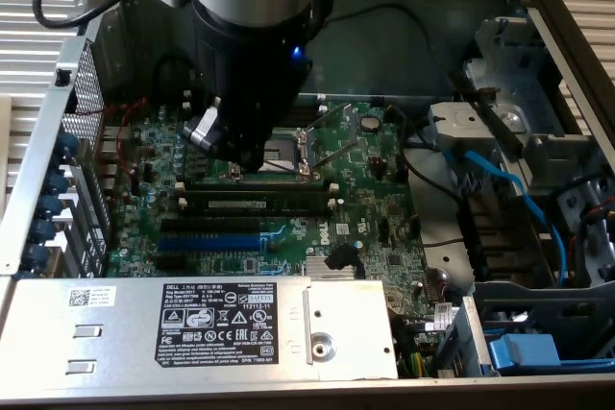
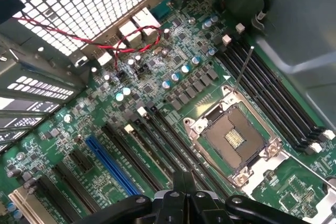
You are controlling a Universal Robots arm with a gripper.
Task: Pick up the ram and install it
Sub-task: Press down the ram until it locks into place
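Open PC case (image 1: 29,199) is lying flat with the motherboard (image 1: 380,208) exposed on its floor. The arm is reaching down over the board's middle. The gripper (image 1: 238,158) is hanging just beside the CPU socket (image 1: 291,146), on the side facing the exterior view's left. In the wrist view the gripper (image 2: 184,184) is showing its 2 fingers (image 2: 178,179) clenched together, with nothing visible between them, and pointing down at the row of long black slots (image 2: 157,140) next to the socket (image 2: 233,137). The ram (image 1: 255,205) is sitting lengthwise in 1 of those slots, parallel to the board's near edge, between the socket and the blue slot (image 1: 207,240), its white label strip facing up. The gripper is standing just behind the ram's middle in the exterior view; contact cannot be told. The blue slot (image 2: 113,163) is running alongside the black ones. A labelled metal box (image 1: 211,319) is covering the case's near edge. A blue cable (image 1: 509,184) is trailing along the case's far-right bay. Red wires (image 2: 79,38) are looping near the perforated wall.
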